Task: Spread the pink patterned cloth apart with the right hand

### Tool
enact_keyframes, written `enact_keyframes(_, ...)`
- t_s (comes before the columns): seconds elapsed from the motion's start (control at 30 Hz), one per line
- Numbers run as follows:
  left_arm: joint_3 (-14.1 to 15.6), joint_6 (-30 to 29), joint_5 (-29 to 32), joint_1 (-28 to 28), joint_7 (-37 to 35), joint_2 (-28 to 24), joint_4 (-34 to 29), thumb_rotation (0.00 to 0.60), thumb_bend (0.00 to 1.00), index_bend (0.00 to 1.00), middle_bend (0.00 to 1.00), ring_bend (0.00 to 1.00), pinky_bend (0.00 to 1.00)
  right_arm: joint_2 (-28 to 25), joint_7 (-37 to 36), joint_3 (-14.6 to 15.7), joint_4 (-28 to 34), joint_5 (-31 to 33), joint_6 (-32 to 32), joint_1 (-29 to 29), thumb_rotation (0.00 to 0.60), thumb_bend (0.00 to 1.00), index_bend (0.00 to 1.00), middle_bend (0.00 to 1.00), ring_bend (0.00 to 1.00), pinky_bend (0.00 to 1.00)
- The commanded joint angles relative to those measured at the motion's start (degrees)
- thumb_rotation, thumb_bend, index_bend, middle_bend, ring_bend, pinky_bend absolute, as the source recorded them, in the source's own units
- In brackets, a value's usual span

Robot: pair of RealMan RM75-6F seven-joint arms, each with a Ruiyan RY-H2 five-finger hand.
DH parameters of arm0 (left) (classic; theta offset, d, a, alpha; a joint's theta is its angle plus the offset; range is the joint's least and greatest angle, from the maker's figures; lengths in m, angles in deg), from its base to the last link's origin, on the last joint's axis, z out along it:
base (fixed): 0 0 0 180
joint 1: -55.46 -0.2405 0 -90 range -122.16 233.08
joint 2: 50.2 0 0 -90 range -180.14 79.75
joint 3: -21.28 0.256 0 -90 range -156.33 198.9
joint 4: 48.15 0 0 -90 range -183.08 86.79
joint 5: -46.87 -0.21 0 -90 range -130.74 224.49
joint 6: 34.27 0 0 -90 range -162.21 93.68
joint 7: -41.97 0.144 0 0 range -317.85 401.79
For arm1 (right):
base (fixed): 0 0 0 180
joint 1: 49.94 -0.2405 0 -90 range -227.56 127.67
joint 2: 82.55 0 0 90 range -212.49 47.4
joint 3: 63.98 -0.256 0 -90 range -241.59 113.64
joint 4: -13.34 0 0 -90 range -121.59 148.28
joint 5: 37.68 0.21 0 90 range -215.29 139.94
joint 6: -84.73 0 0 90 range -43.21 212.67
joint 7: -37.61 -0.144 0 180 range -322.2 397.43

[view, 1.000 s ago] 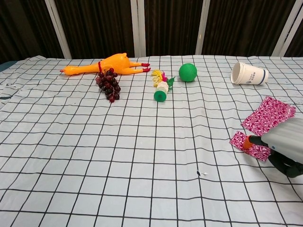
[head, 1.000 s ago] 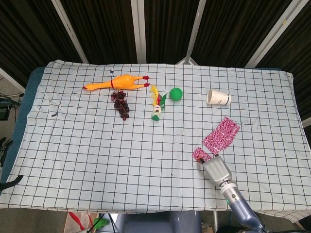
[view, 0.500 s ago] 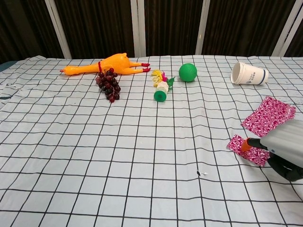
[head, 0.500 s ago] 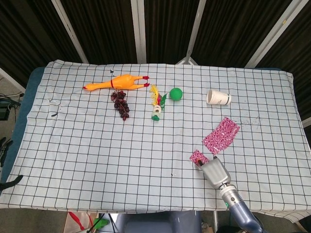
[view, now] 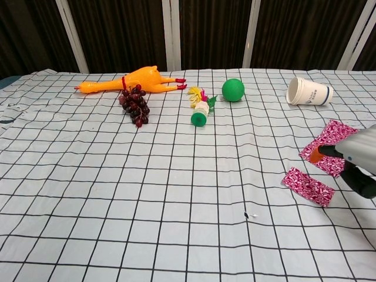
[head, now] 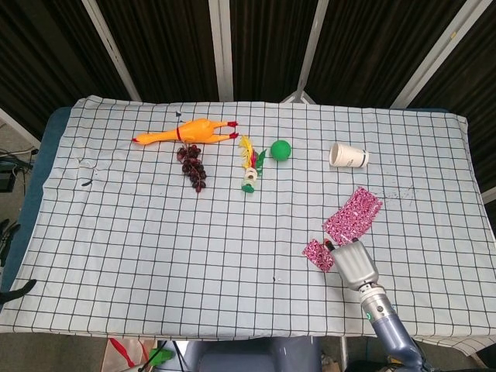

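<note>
The pink patterned cloth shows as two patches at the right of the table. The larger patch (head: 353,214) (view: 330,140) lies farther back, and a small strip (head: 315,253) (view: 308,186) lies nearer the front edge. My right hand (head: 354,263) (view: 358,164) hovers between them, back upward. One finger reaches out, and its orange tip (view: 317,154) sits at the near edge of the larger patch. The hand holds nothing. A gap shows between the two patches. A black finger of my left hand appears at the left edge of the head view.
A white paper cup (head: 348,156) lies on its side behind the cloth. Further left are a green ball (head: 280,149), a small shuttlecock-like toy (head: 249,174), dark grapes (head: 194,167) and a rubber chicken (head: 186,132). The checked tablecloth's front edge (head: 232,335) runs several squares nearer me than the hand.
My right hand has come off the small strip and moved back and right, so its fingertip now reaches the larger patch. The small strip lies uncovered, slightly further left.
</note>
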Motion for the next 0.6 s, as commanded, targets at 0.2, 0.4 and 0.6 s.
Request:
enact_keyframes(0.2,0.0,-0.3,-0.1,-0.1,0.8,0.3,-0.1,0.6,0.2,0.12,0.02,0.03,0.06,0.3,0.3,-1.9,-4.3,6.1,3.8,-2.5,0.6,0.71,0.24,0.81,0.76,0.45)
enact_keyframes(0.4,0.0,-0.5,0.0,-0.2,0.9,0.3,-0.1,0.6,0.2,0.12,0.02,0.03,0.06,0.8,0.4,-2.4,-5.5,8.2,4.4,-3.5,0.6,0.72,0.24,0.81,0.76,0.45)
enact_keyframes(0.6,-0.1,-0.1,0.2,0.1,1.3,0.5,-0.1,0.6,0.2,0.12,0.02,0.03,0.06,1.2,0.9,-2.5,-5.9,9.4,4.2,-4.2,0.6,0.73,0.24,0.81,0.76,0.45)
